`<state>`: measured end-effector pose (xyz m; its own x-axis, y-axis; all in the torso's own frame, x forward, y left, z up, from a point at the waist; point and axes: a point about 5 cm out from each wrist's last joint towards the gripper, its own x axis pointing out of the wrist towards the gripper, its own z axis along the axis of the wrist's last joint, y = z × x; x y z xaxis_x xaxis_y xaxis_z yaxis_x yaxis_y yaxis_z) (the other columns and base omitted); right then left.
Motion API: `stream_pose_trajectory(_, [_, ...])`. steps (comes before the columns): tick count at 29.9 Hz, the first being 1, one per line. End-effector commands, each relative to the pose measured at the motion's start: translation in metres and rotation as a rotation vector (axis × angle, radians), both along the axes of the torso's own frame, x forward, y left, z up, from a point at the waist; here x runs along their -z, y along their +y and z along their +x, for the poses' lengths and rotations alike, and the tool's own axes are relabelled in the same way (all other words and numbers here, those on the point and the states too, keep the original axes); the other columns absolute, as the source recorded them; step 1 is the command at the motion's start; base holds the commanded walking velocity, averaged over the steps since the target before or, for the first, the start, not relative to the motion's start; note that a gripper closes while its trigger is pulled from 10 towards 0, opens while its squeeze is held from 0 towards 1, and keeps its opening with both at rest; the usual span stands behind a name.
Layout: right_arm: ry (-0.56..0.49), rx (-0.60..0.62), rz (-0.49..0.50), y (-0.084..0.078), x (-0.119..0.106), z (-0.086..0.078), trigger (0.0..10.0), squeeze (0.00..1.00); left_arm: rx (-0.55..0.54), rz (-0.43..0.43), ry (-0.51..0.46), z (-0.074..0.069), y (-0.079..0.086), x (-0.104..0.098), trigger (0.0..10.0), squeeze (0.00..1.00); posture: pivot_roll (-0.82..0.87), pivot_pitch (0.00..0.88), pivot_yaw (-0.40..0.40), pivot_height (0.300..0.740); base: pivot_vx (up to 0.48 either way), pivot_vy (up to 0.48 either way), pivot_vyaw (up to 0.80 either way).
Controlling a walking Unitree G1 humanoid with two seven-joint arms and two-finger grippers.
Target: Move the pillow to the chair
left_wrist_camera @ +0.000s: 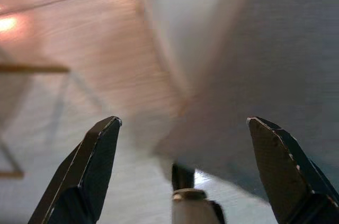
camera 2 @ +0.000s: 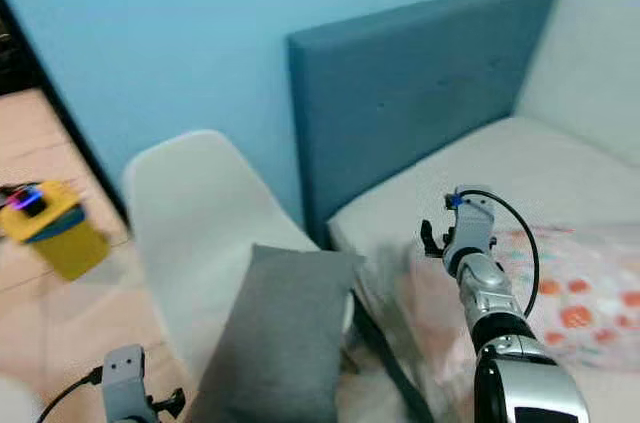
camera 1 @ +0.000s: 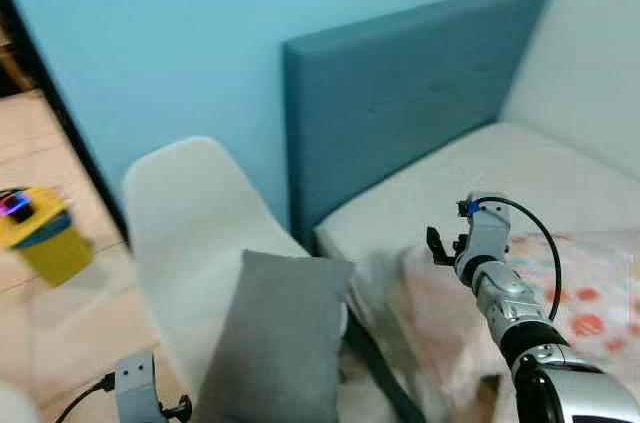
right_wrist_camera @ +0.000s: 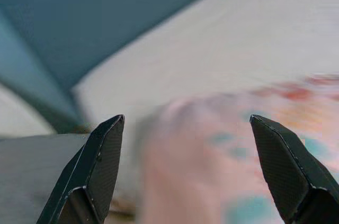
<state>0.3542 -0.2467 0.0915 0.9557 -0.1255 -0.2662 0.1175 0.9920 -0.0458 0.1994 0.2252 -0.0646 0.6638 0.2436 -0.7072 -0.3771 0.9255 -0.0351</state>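
Note:
A grey pillow (camera 1: 278, 343) stands tilted on the seat of the white chair (camera 1: 190, 213), leaning toward the bed. My left gripper (left_wrist_camera: 185, 171) is open, low beside the chair, with the grey pillow (left_wrist_camera: 275, 65) just beyond its fingers and nothing between them. My right gripper (right_wrist_camera: 188, 166) is open above the bed, its wrist (camera 1: 480, 233) raised over the mattress. The pillow's edge (right_wrist_camera: 37, 176) and a flowered pillow (right_wrist_camera: 249, 144) lie past its fingertips.
A bed with a teal headboard (camera 1: 410, 83) and a pale mattress (camera 1: 480, 173) stands right of the chair. A pink flowered pillow lies on its near part. A yellow bin (camera 1: 40, 233) sits on the tiled floor at left. A blue wall (camera 1: 180, 33) is behind.

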Motion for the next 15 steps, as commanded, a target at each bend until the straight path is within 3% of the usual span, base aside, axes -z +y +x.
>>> stream_pose_trajectory(1, [-0.003, 0.048, -0.022, -0.005, -0.001, -0.001, 10.0, 0.00, 0.001, 0.026, -0.045, 0.009, 0.006, -0.007, 10.0, 0.00, -0.22, 0.040, 0.004, 0.740, 0.000, 0.000, -0.68])
stream_pose_trajectory(5, [-0.005, 0.082, -0.046, -0.010, -0.003, -0.002, 10.0, 0.00, 0.008, 0.035, -0.088, 0.018, 0.007, -0.013, 10.0, 0.00, -0.22, 0.040, 0.004, 0.740, 0.000, 0.000, -0.68])
stream_pose_trajectory(10, [0.015, 0.168, -0.111, -0.032, -0.008, -0.006, 10.0, 0.00, 0.035, 0.054, -0.193, 0.040, 0.008, -0.030, 10.0, 0.00, -0.23, 0.031, 0.005, 0.740, 0.000, 0.000, -0.68])
stream_pose_trajectory(15, [0.035, 0.195, -0.117, -0.038, -0.006, -0.009, 10.0, 0.00, 0.061, 0.063, -0.235, 0.047, 0.005, -0.036, 10.0, 0.00, -0.23, 0.023, 0.008, 0.740, 0.000, 0.000, -0.68])
